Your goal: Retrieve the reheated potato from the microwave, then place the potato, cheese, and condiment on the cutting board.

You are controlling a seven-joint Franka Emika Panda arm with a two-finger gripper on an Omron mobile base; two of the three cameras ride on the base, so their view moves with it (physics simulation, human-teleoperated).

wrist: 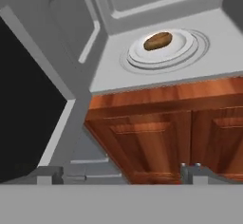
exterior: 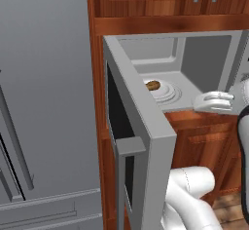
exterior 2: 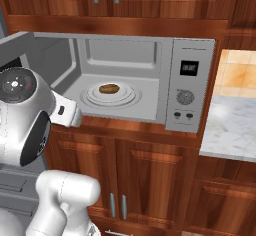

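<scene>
The microwave (exterior 2: 150, 50) stands open, its door (exterior: 141, 131) swung out to the left. The potato (exterior: 152, 85) (exterior 2: 109, 88) (wrist: 157, 41), a small brown oval, lies in the middle of the white turntable (exterior 2: 127, 97) (wrist: 182, 52). My gripper (exterior: 197, 102) (exterior 2: 75, 117) (wrist: 121, 174) hovers just outside the front edge of the cavity, a little above floor level, pointing in. Its fingertips (wrist: 194, 170) stand wide apart, open, with nothing between them and well short of the potato. The cheese, condiment and cutting board are out of view.
The open door flanks my hand on the left. The microwave's button panel (exterior 2: 187, 87) is to the right of the cavity. Wooden cabinet doors (exterior 2: 150, 180) lie below and wooden cabinets (exterior 2: 125, 0) above. A pale stone counter (exterior 2: 235, 122) is at the far right and a grey fridge (exterior: 44, 102) at the left.
</scene>
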